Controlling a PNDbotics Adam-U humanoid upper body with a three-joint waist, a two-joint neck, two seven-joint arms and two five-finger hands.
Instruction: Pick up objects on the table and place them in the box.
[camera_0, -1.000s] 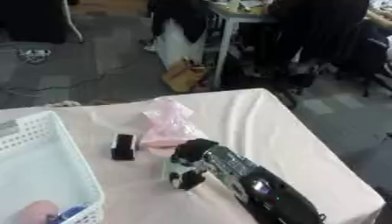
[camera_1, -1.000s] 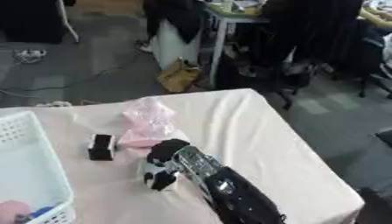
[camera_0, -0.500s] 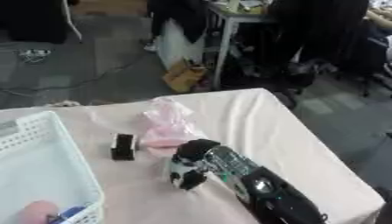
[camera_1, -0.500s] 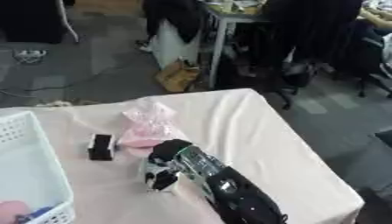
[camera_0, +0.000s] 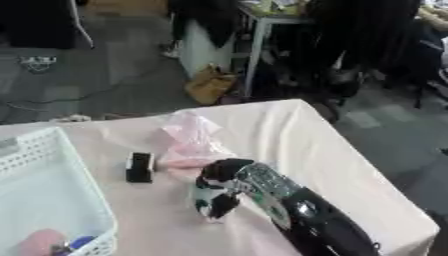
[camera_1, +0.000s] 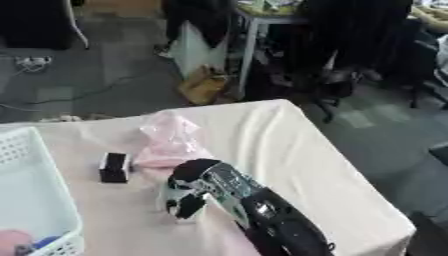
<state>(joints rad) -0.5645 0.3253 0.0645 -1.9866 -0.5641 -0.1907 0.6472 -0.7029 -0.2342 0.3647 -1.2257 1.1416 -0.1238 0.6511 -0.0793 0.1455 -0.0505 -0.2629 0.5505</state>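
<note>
Reaching in beside the pink bag (camera_0: 190, 141), the right hand (camera_0: 219, 192) hangs fingers-down just below it; they are curled. A small black block (camera_0: 139, 166) sits left of the bag, the white basket (camera_0: 61, 196) further left. The thin plastic may slide or snag the block

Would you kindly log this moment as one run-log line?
right hand: just above table, fingers curled | pink bag: beside it | black block: untouched | white basket: partly filled
</note>
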